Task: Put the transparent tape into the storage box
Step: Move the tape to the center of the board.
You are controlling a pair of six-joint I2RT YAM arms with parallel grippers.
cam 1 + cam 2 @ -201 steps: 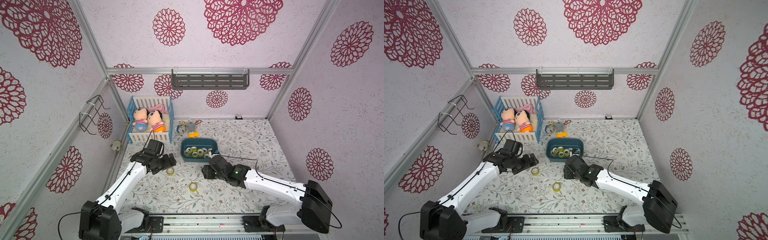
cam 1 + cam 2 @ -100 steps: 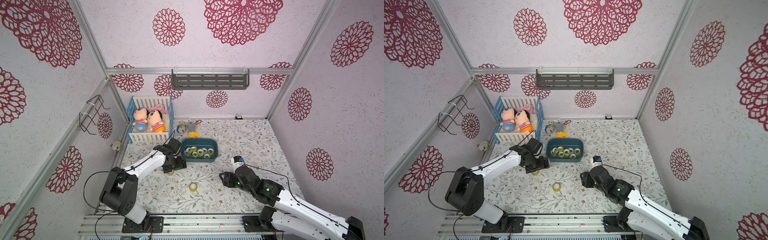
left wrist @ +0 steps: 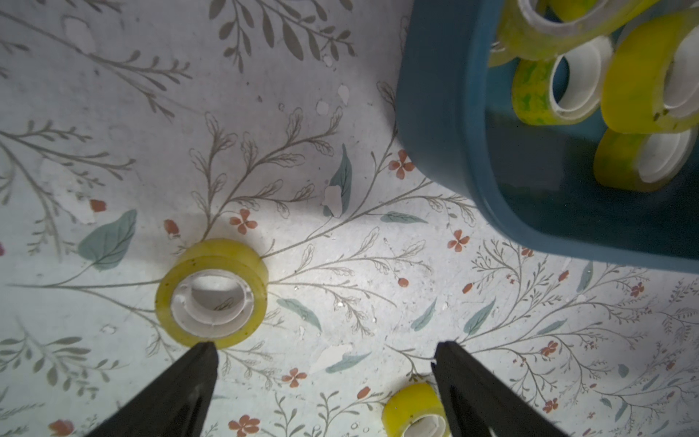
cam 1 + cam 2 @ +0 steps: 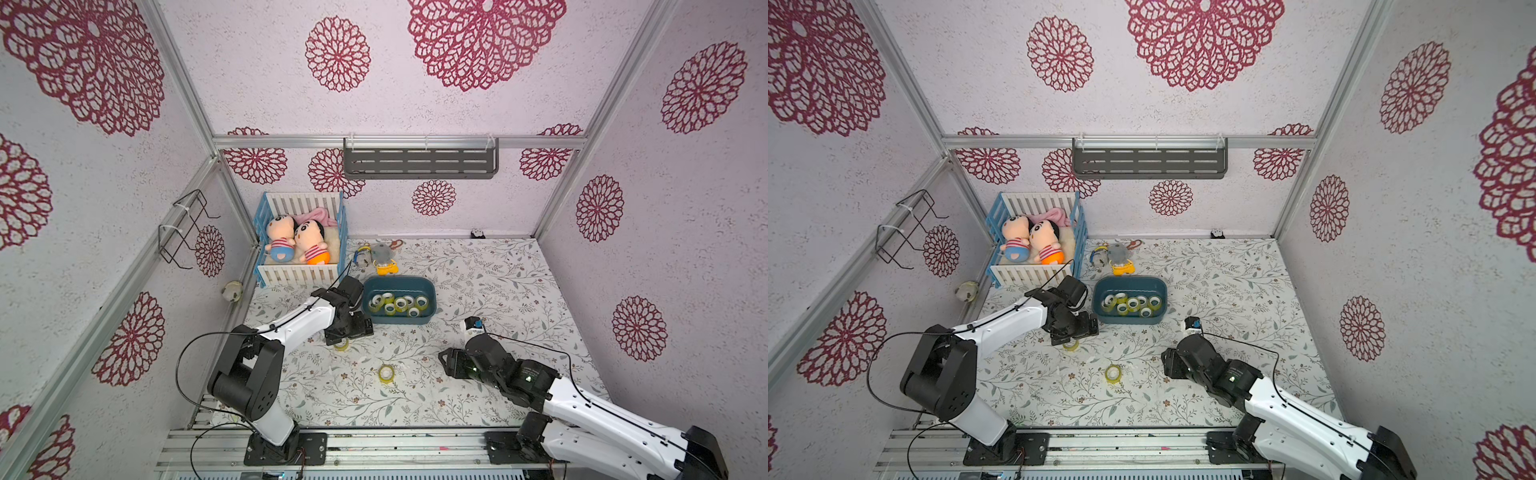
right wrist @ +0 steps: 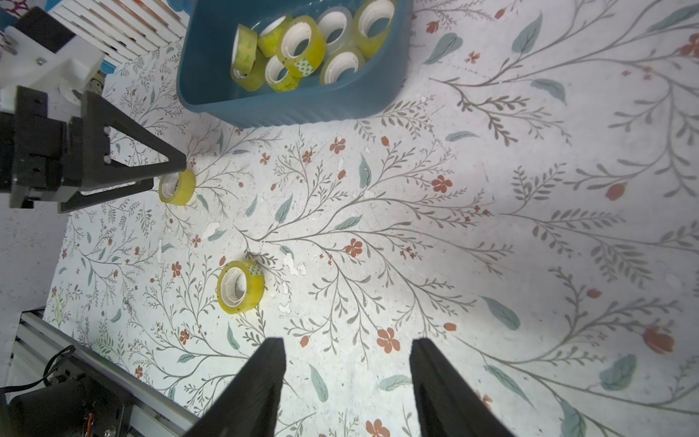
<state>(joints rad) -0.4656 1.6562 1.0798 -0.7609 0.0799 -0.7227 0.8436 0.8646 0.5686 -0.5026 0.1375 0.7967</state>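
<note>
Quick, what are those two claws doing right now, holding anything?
Left gripper: open, holding nothing; a tape roll lies close by.
Right gripper: open, holding nothing.

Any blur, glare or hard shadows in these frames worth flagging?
Left wrist view: storage box soft at close range, tape roll beside it sharp in a bright patch. Right wrist view: sharp, soft shadow bands across the mat. Both top views: even light, no glare.

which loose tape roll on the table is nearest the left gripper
The roll beside the storage box, just off the left gripper. The other roll lies alone, farther from both.
</note>
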